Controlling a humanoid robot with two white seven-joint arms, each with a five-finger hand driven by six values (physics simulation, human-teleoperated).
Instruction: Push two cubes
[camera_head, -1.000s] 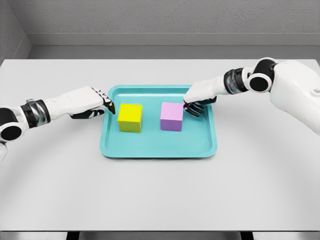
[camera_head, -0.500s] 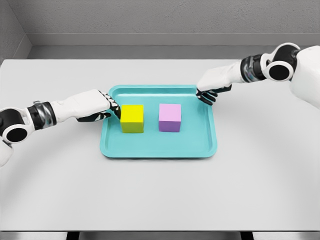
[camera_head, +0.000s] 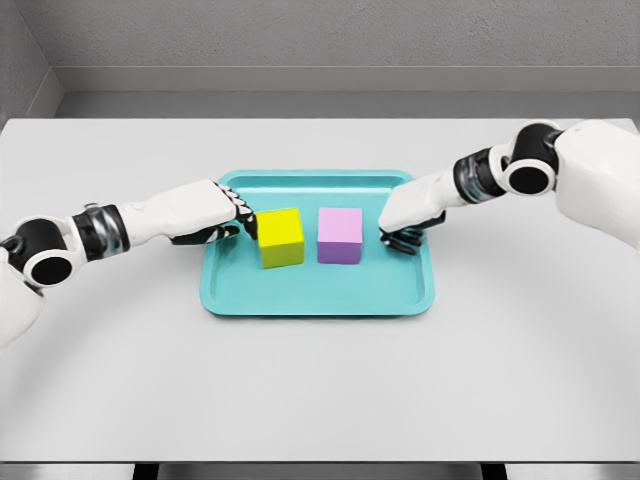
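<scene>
Teal tray (camera_head: 318, 303) at centre frame on grey table (camera_head: 320, 390). Two cubes inside, upper half of tray, side by side with narrow gap between.

Yellow cube (camera_head: 281, 237) left of centre, twisted slightly out of line with tray edges. Left hand (camera_head: 218, 213) reaching in from left over tray's left rim; fingers curled, holding nothing, dark fingertips (camera_head: 248, 220) pressed against cube's left face. Contact looks made.

Pink cube (camera_head: 340, 235) just right of centre, sitting square to tray. Right hand (camera_head: 408, 212) entering from upper right, low inside tray near right rim; fingers bent downward, grasping nothing. Small gap between fingertips and cube's right face, so apart, not touching.

Progress, judged: roughly midway. Yellow cube under push and nearly up against pink. Pink cube apparently not yet engaged on this approach. Remaining: close right-hand gap, push pink cube leftward until faces meet.

Risk: yellow cube's skew may worsen under off-centre contact.
</scene>
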